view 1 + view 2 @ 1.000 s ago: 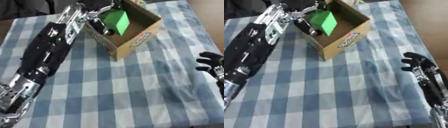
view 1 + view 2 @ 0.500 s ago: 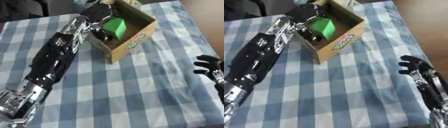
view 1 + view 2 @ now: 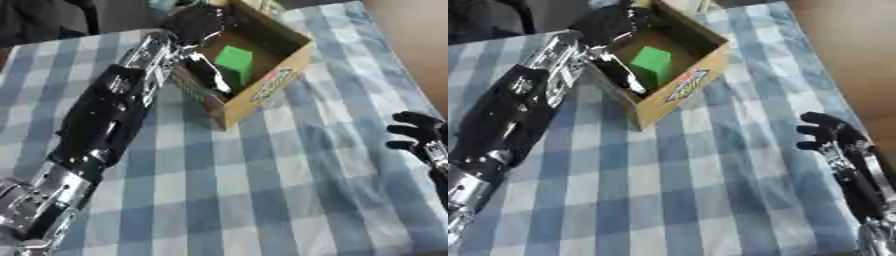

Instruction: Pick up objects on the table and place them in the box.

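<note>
Still down in the box (image 3: 262, 87), your left robot hand (image 3: 199, 22) now sits beside the green block (image 3: 234, 59); whether its fingers are open I cannot tell. The block rests inside the box, so that placement looks done. Your right robot hand (image 3: 826, 132) idles open, well right of the box, over the tabletop (image 3: 262, 190).
</note>
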`<state>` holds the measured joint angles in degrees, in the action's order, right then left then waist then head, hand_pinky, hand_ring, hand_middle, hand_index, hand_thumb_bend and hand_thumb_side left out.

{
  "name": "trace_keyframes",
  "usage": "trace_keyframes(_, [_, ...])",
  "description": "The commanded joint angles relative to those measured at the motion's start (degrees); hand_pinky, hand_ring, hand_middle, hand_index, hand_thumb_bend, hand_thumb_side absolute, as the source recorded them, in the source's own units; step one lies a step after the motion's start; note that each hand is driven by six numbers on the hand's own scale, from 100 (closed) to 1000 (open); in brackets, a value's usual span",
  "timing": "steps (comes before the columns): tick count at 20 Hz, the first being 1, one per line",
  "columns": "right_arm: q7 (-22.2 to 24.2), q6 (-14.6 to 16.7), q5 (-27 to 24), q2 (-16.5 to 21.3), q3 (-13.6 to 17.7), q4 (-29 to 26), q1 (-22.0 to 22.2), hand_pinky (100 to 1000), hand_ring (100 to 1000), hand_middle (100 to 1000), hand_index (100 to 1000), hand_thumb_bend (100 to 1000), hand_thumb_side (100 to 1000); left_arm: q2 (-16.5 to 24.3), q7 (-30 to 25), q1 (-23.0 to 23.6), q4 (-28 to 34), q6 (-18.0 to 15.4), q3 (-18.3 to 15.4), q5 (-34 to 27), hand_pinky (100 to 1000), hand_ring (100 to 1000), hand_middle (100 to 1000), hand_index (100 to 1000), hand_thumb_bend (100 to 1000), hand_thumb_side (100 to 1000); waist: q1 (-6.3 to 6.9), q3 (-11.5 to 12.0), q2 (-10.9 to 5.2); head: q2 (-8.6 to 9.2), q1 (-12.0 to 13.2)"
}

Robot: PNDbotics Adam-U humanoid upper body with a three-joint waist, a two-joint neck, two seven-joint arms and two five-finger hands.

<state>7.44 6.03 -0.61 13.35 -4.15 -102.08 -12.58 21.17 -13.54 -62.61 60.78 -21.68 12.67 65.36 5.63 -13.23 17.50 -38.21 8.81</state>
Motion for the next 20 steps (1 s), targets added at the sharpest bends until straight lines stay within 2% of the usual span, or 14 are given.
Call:
trace_keyframes(1, [-0.56, 0.01, 0.16, 0.7, 0.74, -0.85, -0.26, 718, 816, 811, 848, 100, 729, 5.46, -5.99, -0.01, 7.34, -1.64, 0.61, -6.43, 867, 822, 815, 929, 1000, 610, -0.18, 0.57, -1.42, -0.02, -0.76])
trace_keyframes(5, [-0.99, 0.02, 0.36, 0.99, 1.18, -0.83, -0.04, 718, 816, 810, 848, 100, 728, 12.44, -9.77, 3.44, 17.39, 0.21, -0.52, -15.63, 862, 813, 806, 924, 1000, 576, -0.1, 1.82, -1.67, -0.22, -1.83])
trace_keyframes(9, [-1.39, 0.04, 0.51, 1.23, 1.53, -0.85, 0.13, 718, 816, 811, 848, 100, 726, 19.66, -10.76, 9.39, 27.62, 3.82, -4.06, -24.99, 855, 799, 792, 918, 1000, 520, -0.15, 3.05, -1.79, -0.33, -2.62])
trace_keyframes(11, [-1.56, 0.06, 0.58, 1.29, 1.69, -0.88, 0.16, 718, 817, 811, 848, 100, 726, 22.46, -9.08, 13.78, 33.28, 6.36, -7.21, -29.18, 848, 781, 776, 909, 912, 479, -0.26, 3.77, -1.73, -0.31, -2.94])
trace_keyframes(12, [-1.63, 0.07, 0.61, 1.32, 1.76, -0.9, 0.15, 718, 817, 811, 848, 100, 726, 23.34, -8.0, 15.91, 35.85, 7.76, -8.67, -31.24, 847, 779, 775, 908, 902, 474, -0.32, 4.03, -1.69, -0.32, -3.02])
trace_keyframes(13, [-1.7, 0.08, 0.64, 1.33, 1.82, -0.93, 0.14, 718, 818, 811, 848, 100, 725, 23.83, -6.87, 18.02, 38.16, 9.13, -10.06, -33.16, 844, 767, 765, 903, 846, 436, -0.43, 4.33, -1.65, -0.32, -3.13])
trace_keyframes(14, [-1.76, 0.09, 0.66, 1.34, 1.88, -0.95, 0.14, 718, 818, 811, 848, 100, 725, 24.09, -5.7, 20.11, 40.33, 10.38, -11.39, -34.92, 844, 765, 763, 901, 837, 428, -0.54, 4.57, -1.62, -0.33, -3.19])
trace_keyframes(15, [-1.82, 0.11, 0.68, 1.36, 1.94, -0.99, 0.11, 719, 818, 811, 848, 100, 725, 24.05, -4.59, 22.26, 42.28, 11.46, -12.59, -36.59, 845, 756, 756, 895, 781, 414, -0.66, 4.77, -1.56, -0.29, -3.22])
trace_keyframes(18, [-1.98, 0.13, 0.72, 1.32, 2.1, -1.06, 0.1, 719, 818, 811, 848, 100, 725, 23.15, -2.39, 28.03, 46.81, 13.89, -15.32, -41.0, 849, 748, 751, 894, 704, 417, -0.9, 5.09, -1.39, -0.24, -3.27])
trace_keyframes(20, [-2.12, 0.13, 0.75, 1.27, 2.23, -1.1, 0.09, 719, 819, 811, 848, 100, 726, 21.38, -0.85, 31.7, 49.07, 14.85, -17.16, -43.35, 851, 736, 742, 892, 608, 421, -1.02, 5.32, -1.25, -0.32, -3.37])
